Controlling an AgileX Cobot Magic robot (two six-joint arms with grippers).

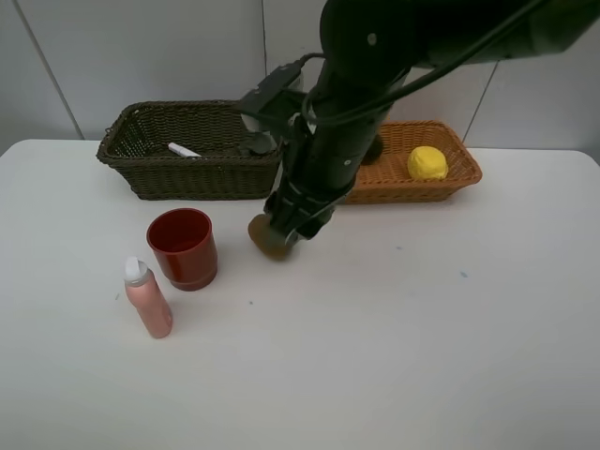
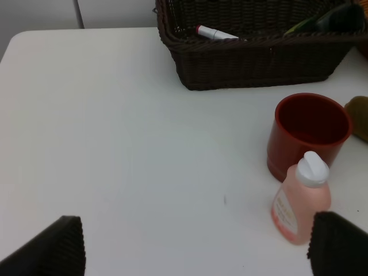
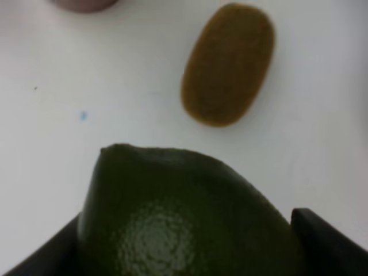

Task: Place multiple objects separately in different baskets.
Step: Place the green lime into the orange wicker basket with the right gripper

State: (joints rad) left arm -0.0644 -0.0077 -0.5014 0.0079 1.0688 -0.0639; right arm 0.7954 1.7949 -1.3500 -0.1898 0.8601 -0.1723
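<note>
My right gripper is shut on a dark green lime and hangs well above the table, over a brown kiwi lying there. From the high camera, the right arm reaches across the middle, with the gripper beside the kiwi. The deep dark basket holds a white marker. A yellow lemon lies in the orange-tan basket. The red cup and pink spray bottle stand in front of the dark basket. My left gripper is open and empty, short of the bottle.
A dark object lies in the dark basket's far corner, partly hidden. Another dark item shows in the orange-tan basket behind the right arm. White table stretches in front and to the right.
</note>
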